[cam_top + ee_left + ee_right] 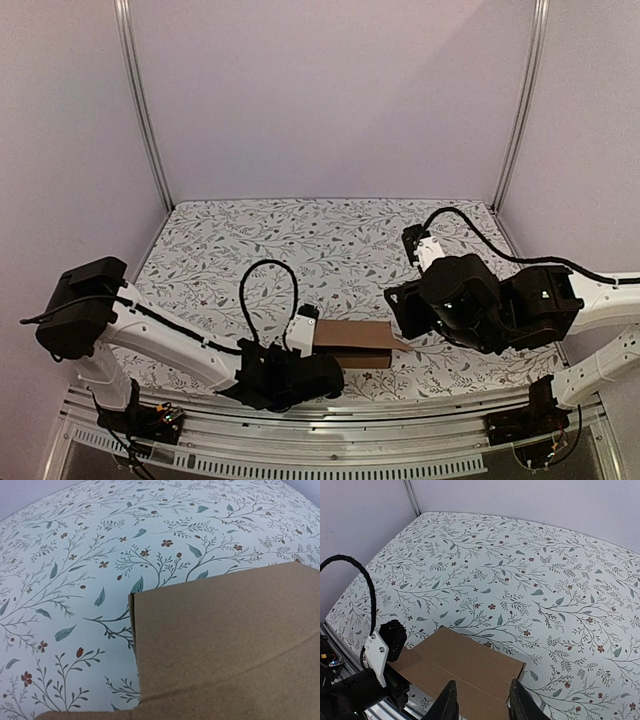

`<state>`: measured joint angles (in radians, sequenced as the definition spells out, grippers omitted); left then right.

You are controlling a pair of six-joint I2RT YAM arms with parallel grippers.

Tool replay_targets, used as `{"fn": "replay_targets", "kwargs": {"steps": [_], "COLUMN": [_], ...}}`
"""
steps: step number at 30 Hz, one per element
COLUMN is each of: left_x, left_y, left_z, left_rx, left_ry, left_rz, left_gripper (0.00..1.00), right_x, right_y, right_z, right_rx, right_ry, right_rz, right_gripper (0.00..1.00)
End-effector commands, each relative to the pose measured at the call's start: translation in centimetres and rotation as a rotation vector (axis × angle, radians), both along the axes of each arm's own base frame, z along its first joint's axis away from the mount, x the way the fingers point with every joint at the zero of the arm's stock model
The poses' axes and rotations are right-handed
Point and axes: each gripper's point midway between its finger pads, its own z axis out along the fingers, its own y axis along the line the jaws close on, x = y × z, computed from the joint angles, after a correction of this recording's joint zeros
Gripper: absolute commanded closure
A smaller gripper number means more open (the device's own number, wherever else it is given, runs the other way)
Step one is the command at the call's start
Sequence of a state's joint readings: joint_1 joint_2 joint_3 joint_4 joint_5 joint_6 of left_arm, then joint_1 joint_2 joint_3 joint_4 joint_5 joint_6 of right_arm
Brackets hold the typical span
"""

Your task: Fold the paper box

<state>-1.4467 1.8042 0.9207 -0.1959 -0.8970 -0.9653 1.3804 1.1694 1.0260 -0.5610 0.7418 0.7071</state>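
A flowered table [300,240] with two robot arms reaching in from its near edge. The paper box [355,343], a plain brown cardboard piece, lies close to that near edge, between the two arms. From above it looks like a low oblong, with a crease running along its length.

The left gripper [312,358] is at the box's left end. Its jaws are fully closed, and they appear to pinch the thin cardboard edge there, though the contact itself is hidden. Its own camera shows only cardboard filling the lower right and bare tablecloth beyond it.

The right gripper [482,704] hangs over the box's right end, jaws about a third apart. In its own camera, the two dark fingers [449,702] frame the cardboard's near end. I cannot tell whether they touch it.

My reading is that the left hand steadies the box while the right one gets ready to press or tuck a panel.

- A thin edge held in a tight pinch could slip free if the right hand pushes sideways, and the box would then slide on the smooth cloth.
- A push that lands off the crease could buckle the panel instead of folding it.
- The box sits near the table's front rail, so a shove toward the arms could send it off.
- The two hands are close together and could knock into each other.
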Motion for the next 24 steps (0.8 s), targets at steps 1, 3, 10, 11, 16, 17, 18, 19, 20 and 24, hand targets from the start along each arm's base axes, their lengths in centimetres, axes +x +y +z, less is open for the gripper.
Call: {"fn": "replay_targets", "kwargs": {"steps": [1, 3, 10, 11, 16, 17, 18, 19, 20, 24], "left_x": [-1.6, -1.6, -2.0, -2.0, -2.2, -2.2, -2.2, -2.2, -2.2, -2.2], "left_y": [0.1, 0.0, -0.6, -0.6, -0.6, -0.5, -0.5, -0.4, -0.4, -0.3], "left_z": [-1.8, -1.7, -1.5, -1.5, -1.2, -1.2, -1.2, -1.2, -1.2, -1.2], "left_rx": [0.089, 0.091, 0.119, 0.125, 0.134, 0.136, 0.137, 0.138, 0.136, 0.137], "left_ry": [0.053, 0.051, 0.041, 0.038, 0.027, 0.027, 0.027, 0.028, 0.03, 0.037], "left_rz": [-0.058, -0.06, -0.072, -0.072, -0.067, -0.063, -0.06, -0.054, -0.051, -0.032], "left_gripper": [1.0, 1.0, 1.0, 1.0, 0.99, 0.98, 0.97, 0.95, 0.94, 0.85], "right_x": [0.6, 1.1, 2.6, 2.8, 3.1, 3.1, 3.2, 3.2, 3.2, 3.2], "right_y": [3.1, 4.3, 7.1, 7.2, 8.0, 8.1, 8.0, 8.0, 8.0, 7.4], "right_z": [-1.3, -2.7, -7.3, -7.8, -11.6, -12.4, -12.9, -13.5, -14.0, -16.3], "right_rx": [-0.085, -0.087, -0.096, -0.104, -0.128, -0.132, -0.133, -0.129, -0.133, -0.159], "right_ry": [0.003, 0.02, 0.052, 0.05, 0.078, 0.084, 0.087, 0.095, 0.098, 0.114], "right_rz": [0.071, 0.074, 0.038, 0.026, -0.007, -0.014, -0.02, -0.03, -0.035, -0.064], "right_gripper": [0.71, 0.76, 0.97, 1.0, 1.0, 1.0, 1.0, 1.0, 1.0, 1.0]}}
